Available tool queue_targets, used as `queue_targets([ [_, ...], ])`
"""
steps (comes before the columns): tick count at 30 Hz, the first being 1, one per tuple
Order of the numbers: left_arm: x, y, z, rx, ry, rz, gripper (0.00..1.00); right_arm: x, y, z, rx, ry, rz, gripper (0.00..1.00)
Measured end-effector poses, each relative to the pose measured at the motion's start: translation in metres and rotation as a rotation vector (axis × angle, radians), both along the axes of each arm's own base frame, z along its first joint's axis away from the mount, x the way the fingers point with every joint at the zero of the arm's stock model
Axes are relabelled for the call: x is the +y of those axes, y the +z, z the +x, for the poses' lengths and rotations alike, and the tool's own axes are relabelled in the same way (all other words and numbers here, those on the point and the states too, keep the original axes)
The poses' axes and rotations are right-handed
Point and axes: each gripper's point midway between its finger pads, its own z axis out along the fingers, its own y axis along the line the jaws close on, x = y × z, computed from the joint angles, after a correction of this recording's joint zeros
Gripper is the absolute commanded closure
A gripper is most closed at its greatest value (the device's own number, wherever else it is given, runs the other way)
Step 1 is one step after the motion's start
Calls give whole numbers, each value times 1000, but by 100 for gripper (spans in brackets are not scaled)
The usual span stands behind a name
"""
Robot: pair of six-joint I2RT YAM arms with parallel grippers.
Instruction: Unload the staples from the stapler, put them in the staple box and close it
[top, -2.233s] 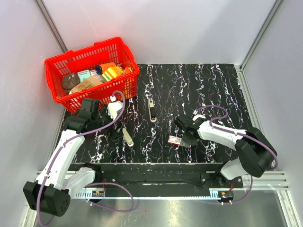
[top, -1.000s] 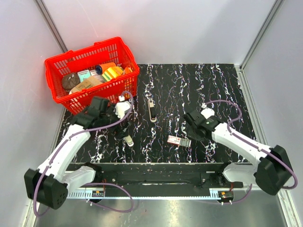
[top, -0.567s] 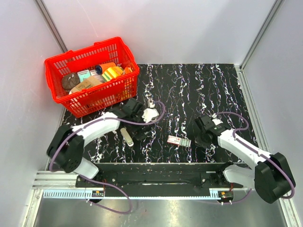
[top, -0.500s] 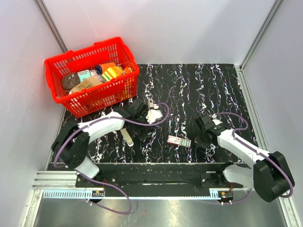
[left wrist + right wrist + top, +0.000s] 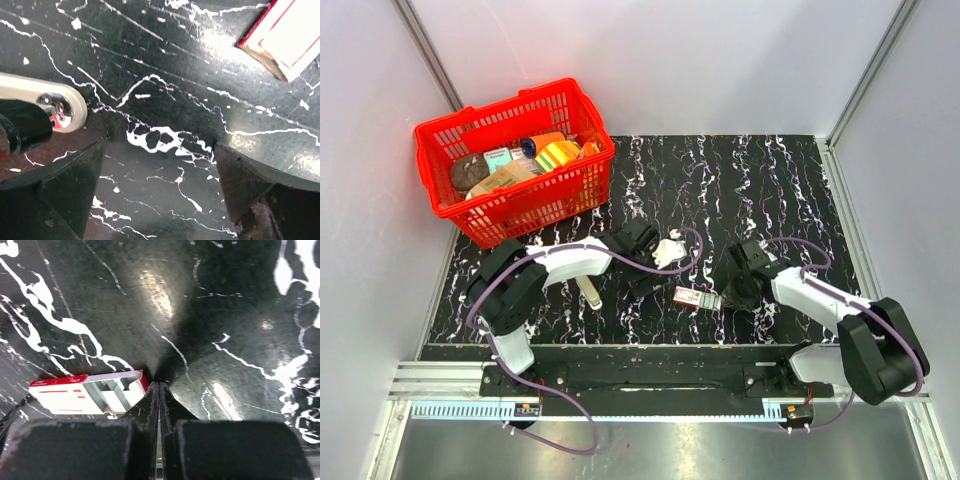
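In the left wrist view a cream-topped end with a silver rivet over a black part, the stapler (image 5: 60,102), lies at the left edge. In the top view my left arm hides most of it. My left gripper (image 5: 159,147) is open and empty over bare mat, just right of that end; in the top view it (image 5: 655,268) is mid-table. My right gripper (image 5: 159,384) is shut, its tips touching the right end of a red-and-white staple box (image 5: 85,392). In the top view the right gripper (image 5: 723,297) sits beside the box (image 5: 697,297).
An all-cream bar (image 5: 589,290) lies left of the box. A red basket (image 5: 535,205) full of small items stands at the back left. The black marbled mat (image 5: 760,190) covers the table, with walls on three sides.
My left arm has swung right from beside the basket to the middle of the mat, over the stapler. My right gripper has drawn in to the box's right end.
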Motion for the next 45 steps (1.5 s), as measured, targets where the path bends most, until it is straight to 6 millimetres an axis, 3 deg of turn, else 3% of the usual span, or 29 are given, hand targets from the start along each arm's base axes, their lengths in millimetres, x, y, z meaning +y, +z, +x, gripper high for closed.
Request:
queue_targets([
  [8,-22,1,10,-19,-16,-29,5,9,0,6,-1,18,37,97],
  [18,-47,1,2,-32,-58,-59,5,28,0,17,-13,40,121,99],
  [34,-53,0,2,-27,-62,-68,6,49,0,31,-41,71,212,100],
  [45,-53,0,1,-27,-62,-68,7,58,0,34,-62,111,152,100],
])
